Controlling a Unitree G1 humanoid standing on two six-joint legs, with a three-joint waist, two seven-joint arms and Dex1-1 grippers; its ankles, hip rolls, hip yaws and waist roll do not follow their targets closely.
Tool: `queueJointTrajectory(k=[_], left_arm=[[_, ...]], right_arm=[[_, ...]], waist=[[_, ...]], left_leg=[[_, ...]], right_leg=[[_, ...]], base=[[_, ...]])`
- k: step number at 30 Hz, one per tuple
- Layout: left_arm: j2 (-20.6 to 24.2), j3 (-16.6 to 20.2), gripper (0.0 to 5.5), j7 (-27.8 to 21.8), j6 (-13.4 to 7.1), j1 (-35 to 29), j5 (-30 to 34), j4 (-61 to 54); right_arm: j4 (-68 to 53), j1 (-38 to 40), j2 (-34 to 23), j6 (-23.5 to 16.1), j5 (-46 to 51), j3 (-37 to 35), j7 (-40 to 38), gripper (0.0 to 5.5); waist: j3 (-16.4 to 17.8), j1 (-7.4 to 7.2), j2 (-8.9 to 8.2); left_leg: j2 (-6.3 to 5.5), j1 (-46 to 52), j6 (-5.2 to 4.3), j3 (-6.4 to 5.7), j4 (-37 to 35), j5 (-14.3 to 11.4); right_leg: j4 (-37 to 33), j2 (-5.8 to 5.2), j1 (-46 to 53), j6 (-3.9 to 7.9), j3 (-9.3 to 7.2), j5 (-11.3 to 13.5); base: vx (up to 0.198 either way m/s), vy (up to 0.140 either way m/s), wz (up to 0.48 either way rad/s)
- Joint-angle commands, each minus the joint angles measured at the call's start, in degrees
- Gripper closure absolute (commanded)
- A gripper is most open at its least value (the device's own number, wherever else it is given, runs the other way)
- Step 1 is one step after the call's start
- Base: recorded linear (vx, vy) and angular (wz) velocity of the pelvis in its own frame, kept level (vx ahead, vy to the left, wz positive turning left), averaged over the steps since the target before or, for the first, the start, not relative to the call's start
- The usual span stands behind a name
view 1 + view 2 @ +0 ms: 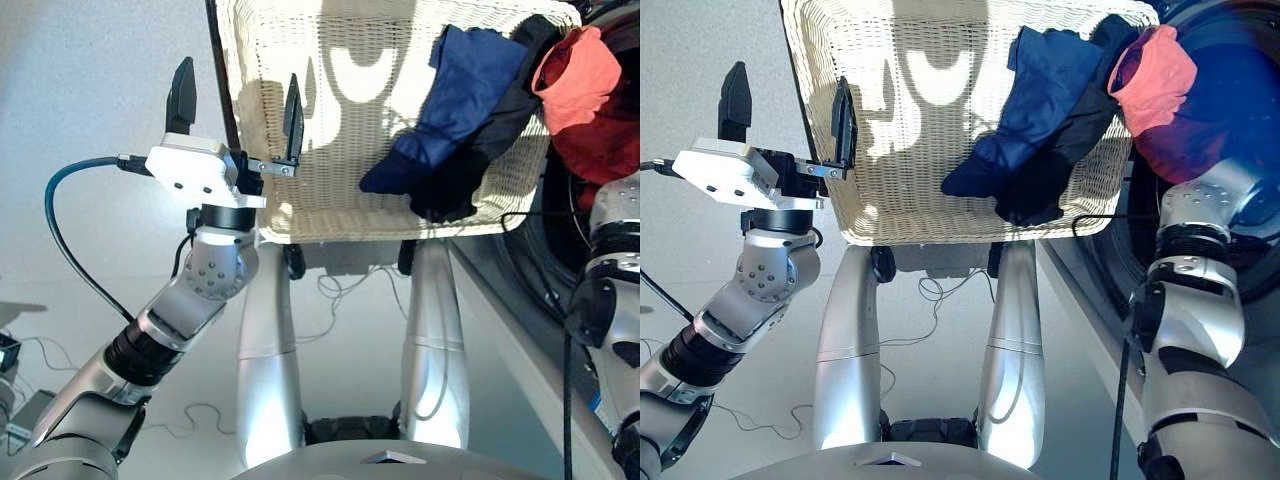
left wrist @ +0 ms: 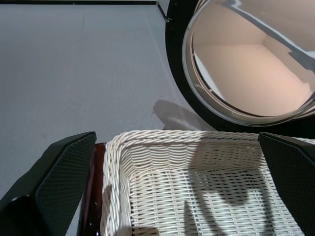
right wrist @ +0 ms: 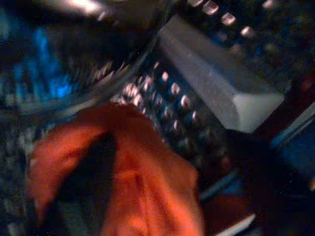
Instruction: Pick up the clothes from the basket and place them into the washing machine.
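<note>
Grey floor lies under the cream basket, which sits beside the washing machine. At the basket's near left corner the left gripper waits with fingers spread, holding nothing. The right gripper is hidden, so I cannot tell its grip (coral-red garment hangs at the drum). Navy garment and black garment lie inside the basket, at its right end.

I see the cream wicker basket filling the upper centre of the head view, mostly bare. At its right end the navy cloth drapes over the black one. The coral cloth is bunched at upper right, at the washer opening; the wrist view shows it against the perforated drum.
</note>
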Motion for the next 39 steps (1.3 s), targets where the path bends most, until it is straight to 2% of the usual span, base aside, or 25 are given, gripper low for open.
queueJointTrajectory(k=[1, 2, 5, 13, 19, 20, 23, 28, 39], left_arm=[[-1.13, 0.55, 0.0, -0.54, -3.06, 1.65, -0.15, -6.07], [-0.97, 0.41, 0.0, -1.15, -3.6, 1.33, -0.45, -5.96], [-2.02, 1.25, 0.0, -2.06, -4.46, 1.5, -1.54, -5.92], [-3.71, 3.07, 0.0, -2.78, -4.08, 3.08, -0.24, -6.12], [-3.71, 3.73, 0.0, -2.74, -4.38, 4.53, 1.08, -6.25], [-3.77, 3.52, 0.0, -2.8, -4.42, 5.32, 1.35, -6.32], [-3.26, 4.16, 0.0, -3.04, -4.91, 5.98, 2.64, -6.8], [-2.27, 4.55, 0.0, -2.73, -5.55, 6.2, 5.12, -7.33], [-0.76, 4.8, 0.0, -2.26, -5.89, 7.63, 7.42, -8.07]], right_arm=[[0.4, 1.27, -4.59, 2.42, -4.94, 1.91, 2.99, 0.0], [2.71, 0.71, -5.41, 4.34, -4.97, 2.86, 4.83, 0.0], [2.17, -0.03, -5.23, 3.98, -5.72, 5.98, 9.23, 0.0], [-18.96, 8.17, 5.64, 4.29, -20.53, 14.8, 11.01, 0.0], [-31.27, 17.4, 10.89, 7.75, -31.71, 20.45, 12.64, 0.0], [-32.69, 19.48, 11.27, 8.43, -33.76, 21.62, 13.07, 0.0], [-37.19, 23.66, 11.04, 10.78, -41.09, 25.0, 14.85, 0.0], [-44.16, 27.46, 10.93, 12.15, -48.66, 30.39, 17.8, 0.0], [-49.82, 30.59, 9.98, 14.28, -47.91, 40.15, 27.79, 0.0]], waist=[[-0.91, -0.21, 1.88], [-0.91, 0.17, 1.93], [-0.91, 0.54, 2.26], [-0.91, -0.53, 1.28], [-0.91, -1.29, 0.67], [-0.91, -1.21, 0.68], [-0.91, -1.27, 0.64], [-0.91, -1.35, 0.72], [-0.91, -1.12, 0.44]], left_leg=[[1.28, 2.97, -3.87, -0.17, -2.69, -2.74], [1.23, 3.09, -3.86, -0.17, -2.71, -2.73], [1.36, 2.99, -3.78, -0.17, -2.81, -2.58], [1.44, 3.39, -3.28, 0.84, -3.42, -2.33], [1.53, 3.72, -3.05, 1.15, -3.71, -2.28], [1.53, 5.43, -3.43, 0.64, -3.15, -4.14], [1.59, 5.45, -3.3, 0.91, -2.97, -4.07], [1.49, 5.51, -3.06, 0.75, -2.76, -4.04], [1.54, 5.85, -3.03, 0.33, -1.26, -4.45]], right_leg=[[0.29, 2.09, -0.75, -2.24, 0.54, -2.37], [0.26, 2.06, -0.59, -2.24, 0.48, -2.34], [0.09, 2.09, -0.6, -2.27, 0.31, -2.16], [-0.79, 2.62, -0.74, -2.52, 0.65, -1.42], [-1.2, 2.81, -0.65, -2.59, 0.71, -1.23], [-0.38, 2.93, 0.92, -2.34, 0.76, -3.06], [-0.32, 2.93, 0.98, -2.37, 0.7, -3.0], [-0.11, 3.05, 1.01, -2.3, 0.7, -2.9], [1.56, 3.06, 1.52, -2.39, 0.2, -3.61]], base=[[0.0, 0.0, 0.0], [0.0, 0.0, 0.0], [0.0, 0.0, 0.0], [0.0, 0.0, 0.0], [0.015, -0.001, -0.016], [0.085, -0.008, -0.079], [0.029, -0.001, -0.011], [0.0, 0.0, 0.0], [0.0, 0.0, 0.0]])
